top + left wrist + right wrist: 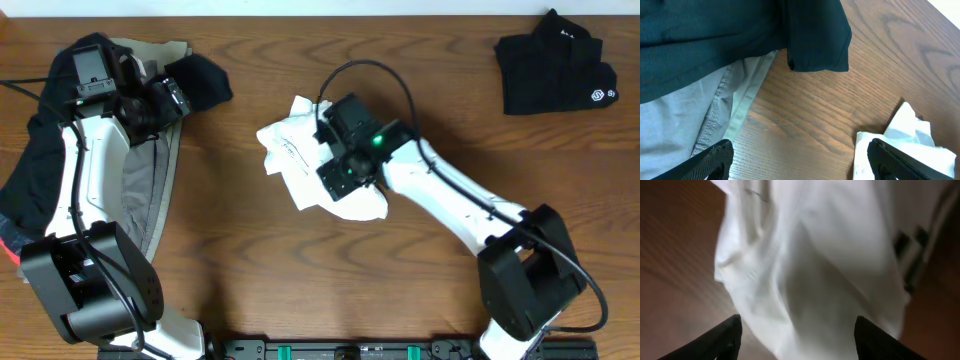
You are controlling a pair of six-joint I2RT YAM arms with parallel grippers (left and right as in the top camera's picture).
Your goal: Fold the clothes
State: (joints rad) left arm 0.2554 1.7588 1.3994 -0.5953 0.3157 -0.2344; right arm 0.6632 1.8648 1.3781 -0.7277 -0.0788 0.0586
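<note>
Hovering over the middle of the wooden table, the right gripper sits directly above the crumpled white T-shirt. Its fingers are spread to either side of a bulge of white cloth, with nothing visibly pinched between them. The left gripper hangs at the far left, released and empty, with bare wood between its fingers. It is just beside a dark garment heaped over a grey garment. A folded black garment with a small white logo rests at the far right, well apart from the rest.
</note>
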